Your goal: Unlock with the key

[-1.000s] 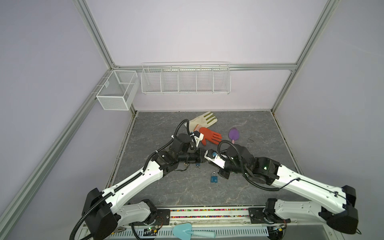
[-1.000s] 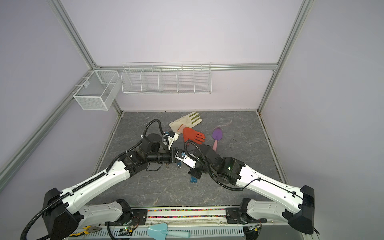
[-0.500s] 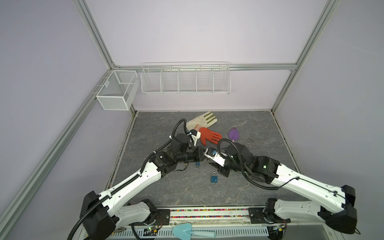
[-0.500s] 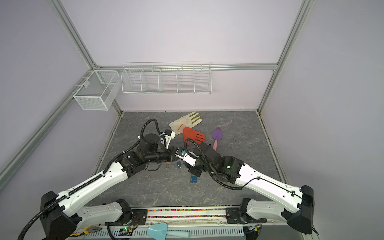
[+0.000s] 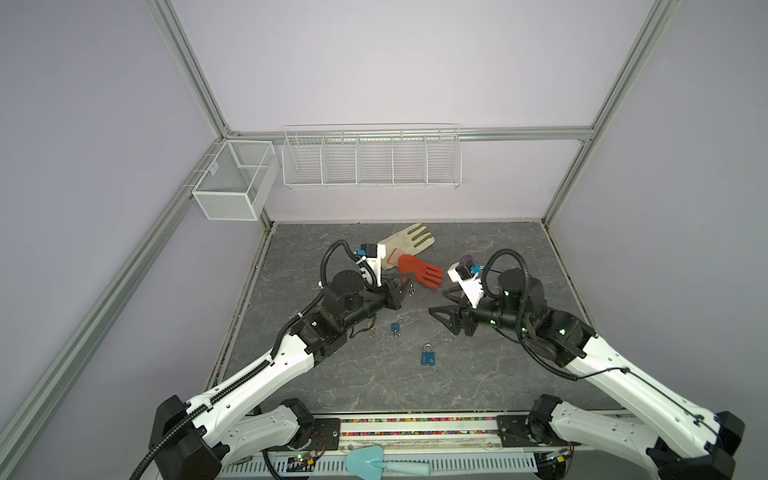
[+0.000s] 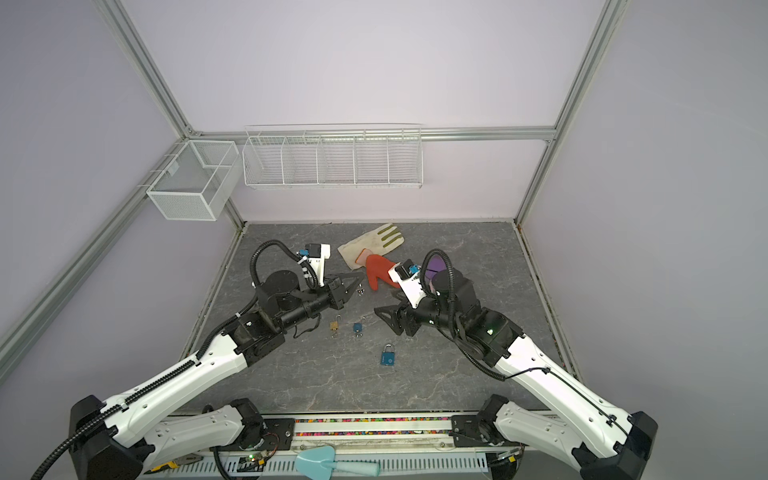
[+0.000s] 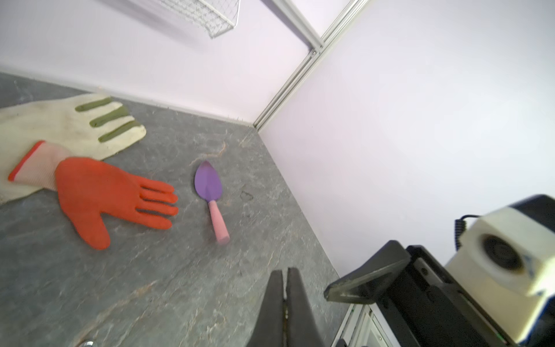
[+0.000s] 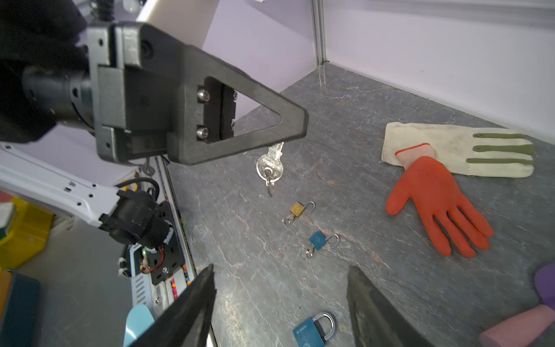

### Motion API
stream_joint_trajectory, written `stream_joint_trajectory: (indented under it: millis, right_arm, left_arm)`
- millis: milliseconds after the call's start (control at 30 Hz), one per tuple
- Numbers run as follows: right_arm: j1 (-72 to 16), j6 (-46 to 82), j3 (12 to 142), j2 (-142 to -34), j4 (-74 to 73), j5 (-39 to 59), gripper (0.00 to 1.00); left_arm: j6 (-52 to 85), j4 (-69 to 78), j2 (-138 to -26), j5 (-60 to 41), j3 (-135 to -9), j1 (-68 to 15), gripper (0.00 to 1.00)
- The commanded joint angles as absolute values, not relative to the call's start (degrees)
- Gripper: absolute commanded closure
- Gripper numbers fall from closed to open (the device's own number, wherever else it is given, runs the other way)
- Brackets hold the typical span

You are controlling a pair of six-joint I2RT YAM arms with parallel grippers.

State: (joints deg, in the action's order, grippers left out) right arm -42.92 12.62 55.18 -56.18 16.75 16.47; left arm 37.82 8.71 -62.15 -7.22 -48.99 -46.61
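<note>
Left gripper (image 7: 283, 275) is clamped tight on the key (image 8: 269, 164) by its blade, so the head dangles free above the table (image 8: 375, 99), and the right gripper (image 8: 280, 269) is spread wide and empty, I'd guess ready to take the key from the left one.

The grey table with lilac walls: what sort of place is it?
Probably a robot test booth: an aluminium frame boxes in plain walls, the left arm and right arm sit at the front, and props lie about: padlocks, gloves, a purple trowel.
</note>
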Motion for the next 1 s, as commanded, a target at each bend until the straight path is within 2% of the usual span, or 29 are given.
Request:
stream_joint_trajectory:
  millis: [0, 100, 300, 600, 667, 967]
  right_arm:
    - [-40.20, 29.07, 51.97, -56.71, 5.05, 26.89, 0.29]
    - [-39.31, 36.74, 50.74, -57.85, -3.22, 30.90, 0.32]
    - [-36.31, 47.09, 46.94, -58.96, -17.69, 32.88, 0.36]
    - [-35.97, 51.33, 47.59, -62.49, -31.48, 34.43, 0.41]
    - [-35.92, 52.69, 47.49, -63.61, -33.31, 34.18, 0.48]
    - [-36.17, 55.84, 47.34, -65.83, -42.19, 35.51, 0.60]
  left_arm:
    - [35.17, 23.22, -63.21, -4.70, -47.30, -46.54, 1.00]
    - [35.49, 28.78, -64.62, -5.10, -47.19, -46.76, 1.00]
    - [36.44, 33.93, -65.74, -5.45, -47.55, -47.75, 1.00]
    - [36.94, 38.01, -65.90, -2.51, -47.46, -50.84, 1.00]
    - [36.88, 39.42, -65.69, -1.89, -47.12, -51.48, 1.00]
    - [36.83, 39.11, -65.27, -1.83, -47.56, -51.77, 1.00]
